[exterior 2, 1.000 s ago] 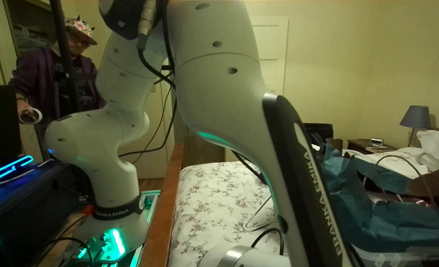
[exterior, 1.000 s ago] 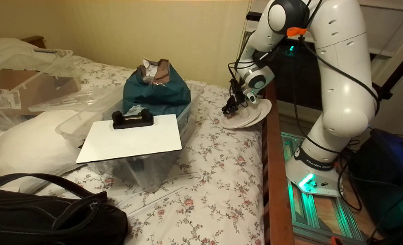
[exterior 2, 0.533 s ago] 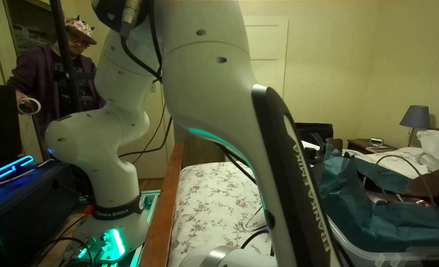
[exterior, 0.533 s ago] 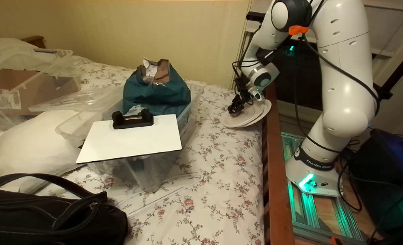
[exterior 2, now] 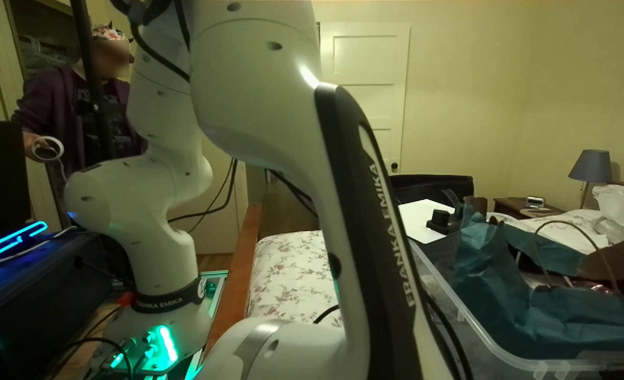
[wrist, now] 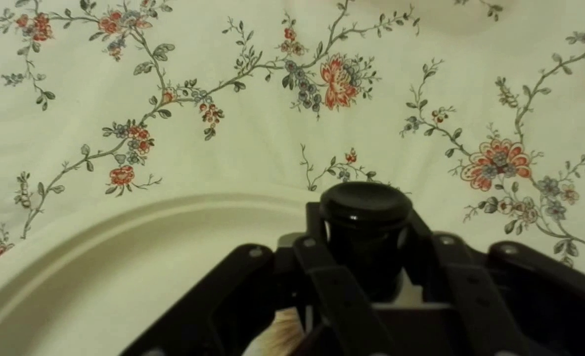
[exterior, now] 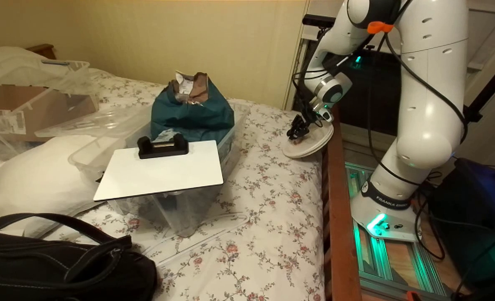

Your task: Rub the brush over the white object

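The white object, an off-white round dish with a raised rim, lies on the bed beside the wooden rail in an exterior view (exterior: 312,141). Its curved rim also fills the lower left of the wrist view (wrist: 99,277). My gripper (exterior: 296,133) is low over the dish, tilted down. In the wrist view its fingers (wrist: 364,242) are closed around the black handle of the brush (wrist: 366,205), whose flared end points toward the top of the view. Tan bristles show at the bottom centre, partly hidden by the fingers. Whether they touch the dish is hidden. The arm hides the dish in an exterior view.
Another similar dish lies beneath the white object. A brown wooden rail (exterior: 335,200) runs along the bed edge. A clear bin with a teal bag (exterior: 193,117), a white board (exterior: 163,175) with a black device (exterior: 162,148), and a black bag (exterior: 63,263) are farther off.
My gripper has moved toward the wooden rail with the brush held. The upper dish has slid the same way and now lines up more closely with the dish beneath.
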`<act>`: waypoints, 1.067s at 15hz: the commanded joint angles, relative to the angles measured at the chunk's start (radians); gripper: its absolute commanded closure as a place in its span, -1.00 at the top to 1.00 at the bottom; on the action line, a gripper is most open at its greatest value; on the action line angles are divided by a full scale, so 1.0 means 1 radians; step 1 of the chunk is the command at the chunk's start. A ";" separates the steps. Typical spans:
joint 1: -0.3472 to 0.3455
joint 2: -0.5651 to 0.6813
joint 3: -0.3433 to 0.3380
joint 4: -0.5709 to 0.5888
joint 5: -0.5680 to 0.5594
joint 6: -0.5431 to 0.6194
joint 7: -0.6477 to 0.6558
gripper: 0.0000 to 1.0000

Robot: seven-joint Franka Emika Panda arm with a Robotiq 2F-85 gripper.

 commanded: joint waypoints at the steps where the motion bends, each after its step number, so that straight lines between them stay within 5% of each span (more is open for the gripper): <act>1: -0.022 -0.064 0.007 -0.055 -0.036 -0.074 -0.073 -0.74; 8: -0.025 -0.035 0.000 -0.053 -0.136 -0.286 -0.084 -0.74; 12: -0.020 -0.034 -0.036 -0.087 -0.210 -0.262 -0.073 -0.74; 16: -0.024 -0.047 -0.077 -0.104 -0.159 -0.215 -0.076 -0.74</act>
